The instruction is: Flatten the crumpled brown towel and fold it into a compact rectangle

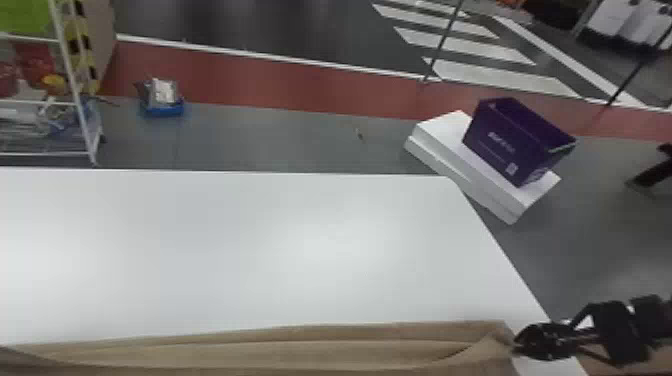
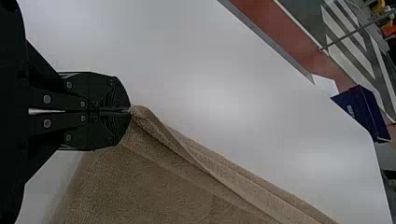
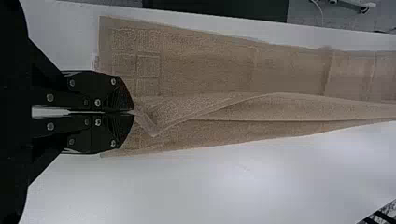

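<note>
Currently both grippers pinch the towel [image 1: 300, 350]. Towel lies along the near side of the table [image 1: 240, 240], long and narrow, with lengthwise folds. Left gripper [image 2: 130, 111]: fingers closed together, tips on a towel corner; cloth widens away from the pinch. Right gripper [image 1: 518, 345]: at the towel's near right end, fingers closed on a bit of edge; a raised fold runs off from the tips, and the cloth beside them has a pattern of squares.

Containers, all beyond the table. Purple box [image 1: 500, 145], far right, open-topped, on white slabs [image 1: 442, 132]; cannot tell what is inside. Blue tray [image 1: 165, 111], far left on the floor: grey and white stuff in it, too blurred to name. Rack [image 1: 70, 75], left of the tray: red items [image 1: 35, 60] and a yellow one [image 1: 54, 82] on it, tangled pale and blue stuff lower down.
</note>
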`<action>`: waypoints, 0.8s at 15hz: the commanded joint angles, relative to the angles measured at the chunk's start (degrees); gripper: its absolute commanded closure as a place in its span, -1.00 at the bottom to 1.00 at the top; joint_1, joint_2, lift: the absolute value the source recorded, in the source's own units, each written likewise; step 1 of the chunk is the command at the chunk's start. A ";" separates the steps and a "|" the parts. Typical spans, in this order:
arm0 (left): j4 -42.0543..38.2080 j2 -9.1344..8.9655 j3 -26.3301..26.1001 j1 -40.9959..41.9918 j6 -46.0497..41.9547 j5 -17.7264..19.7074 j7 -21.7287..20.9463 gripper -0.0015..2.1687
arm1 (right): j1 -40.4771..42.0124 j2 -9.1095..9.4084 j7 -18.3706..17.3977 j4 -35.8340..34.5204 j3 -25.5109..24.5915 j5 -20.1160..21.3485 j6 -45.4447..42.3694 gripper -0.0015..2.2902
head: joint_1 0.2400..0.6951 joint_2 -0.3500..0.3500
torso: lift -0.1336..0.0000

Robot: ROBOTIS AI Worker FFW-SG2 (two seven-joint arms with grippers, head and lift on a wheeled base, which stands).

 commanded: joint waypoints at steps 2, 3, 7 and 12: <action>-0.12 -0.15 0.86 0.83 -2.12 0.57 -1.79 0.32 | 0.18 -0.01 0.19 0.00 0.23 0.35 -0.17 -0.04 | 1.00 -1.00 | -0.85; -0.48 -0.15 0.94 1.44 -2.82 0.57 -2.23 0.32 | 0.36 -0.01 0.19 -0.26 0.58 0.70 -0.17 -0.04 | 1.00 -1.00 | -0.85; -0.74 -0.15 2.00 2.76 -3.70 0.75 -3.37 0.32 | 0.62 -0.01 0.19 -0.26 0.93 2.11 -0.52 -0.04 | 1.00 -1.00 | -0.85; -0.39 -0.15 2.97 3.90 -5.63 0.57 -4.52 0.32 | 0.53 -0.10 0.19 0.26 1.55 4.39 -0.87 -0.04 | 1.00 -1.00 | -0.85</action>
